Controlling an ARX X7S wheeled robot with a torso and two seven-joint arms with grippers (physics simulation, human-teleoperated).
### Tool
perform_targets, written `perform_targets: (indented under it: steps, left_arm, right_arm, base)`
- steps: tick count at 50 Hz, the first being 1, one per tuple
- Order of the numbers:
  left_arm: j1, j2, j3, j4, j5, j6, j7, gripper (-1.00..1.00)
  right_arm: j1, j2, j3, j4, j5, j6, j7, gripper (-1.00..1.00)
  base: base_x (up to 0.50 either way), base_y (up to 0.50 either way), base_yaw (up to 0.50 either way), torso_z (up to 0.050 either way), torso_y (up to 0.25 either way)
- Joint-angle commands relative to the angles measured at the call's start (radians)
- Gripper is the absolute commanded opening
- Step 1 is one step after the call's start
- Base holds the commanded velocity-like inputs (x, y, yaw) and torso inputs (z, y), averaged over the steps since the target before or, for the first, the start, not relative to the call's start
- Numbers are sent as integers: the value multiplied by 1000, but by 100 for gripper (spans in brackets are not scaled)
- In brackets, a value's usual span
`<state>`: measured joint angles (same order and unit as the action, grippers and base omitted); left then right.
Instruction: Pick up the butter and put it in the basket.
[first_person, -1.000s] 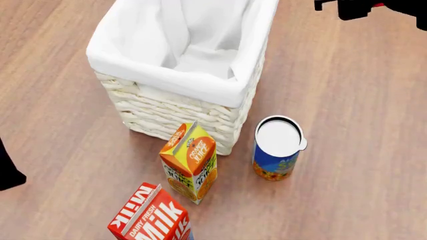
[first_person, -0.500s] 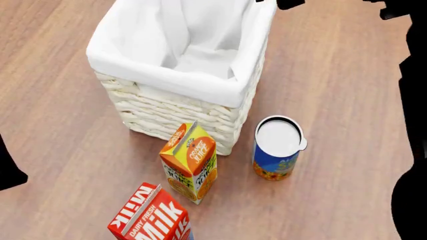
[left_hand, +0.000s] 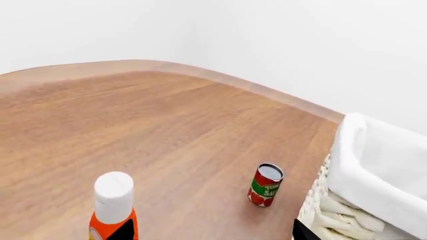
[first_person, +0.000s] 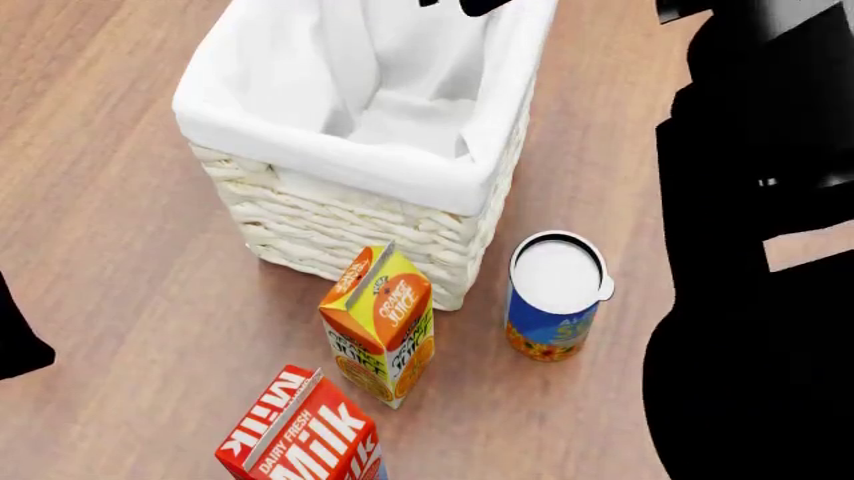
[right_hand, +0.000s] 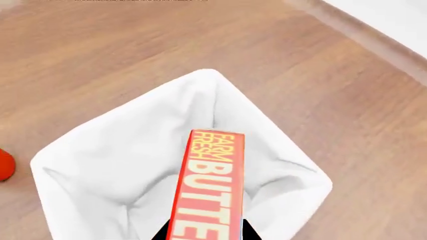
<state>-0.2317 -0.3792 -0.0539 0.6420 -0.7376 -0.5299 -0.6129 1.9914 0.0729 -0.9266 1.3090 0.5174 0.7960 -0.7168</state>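
The butter (right_hand: 208, 185), a slim red box with cream lettering, is clamped between the fingers of my right gripper (right_hand: 203, 232). It hangs lengthwise over the open mouth of the basket (right_hand: 80, 165), with the white liner beneath it. In the head view the basket (first_person: 360, 225) fills the upper middle. My right arm (first_person: 747, 250) is a black mass down the right side, and its tip reaches over the basket's far rim. The butter does not show in that view. My left gripper (left_hand: 213, 236) is open with bare table between its fingers, beside the basket (left_hand: 373, 175).
An orange juice carton (first_person: 379, 322) and a blue can with a white lid (first_person: 554, 295) stand just in front of the basket. A milk carton (first_person: 300, 435) lies nearer me. An orange bottle with a white cap (left_hand: 113, 200) and a red tomato can (left_hand: 266, 184) stand near my left gripper.
My right arm has swung in from the upper right and now covers the right side of the head view, its tip moving left over the basket's far rim. Nothing else moved.
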Motion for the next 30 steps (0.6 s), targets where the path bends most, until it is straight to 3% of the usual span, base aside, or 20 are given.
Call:
perform_targets:
  steps: [1,13,30]
  left_arm:
    - [3,-2,1,7,-6,-3,-9,100]
    - [14,-9,-7,41,-32,-23,-36,100]
    - [21,-16,-9,64,-55,-40,-59,100]
  right_arm:
    - [-11,-45,274,-1,-268,-18,-117,-100]
    - [-29,-68,449,0,-407,-10,-162,-100]
    - [-57,-71,491,0,-445,62,-163,-100]
  base:
    - [0,0,0,0,0]
    - [0,0,0,1,2]
    - [0,0,0,1,1]
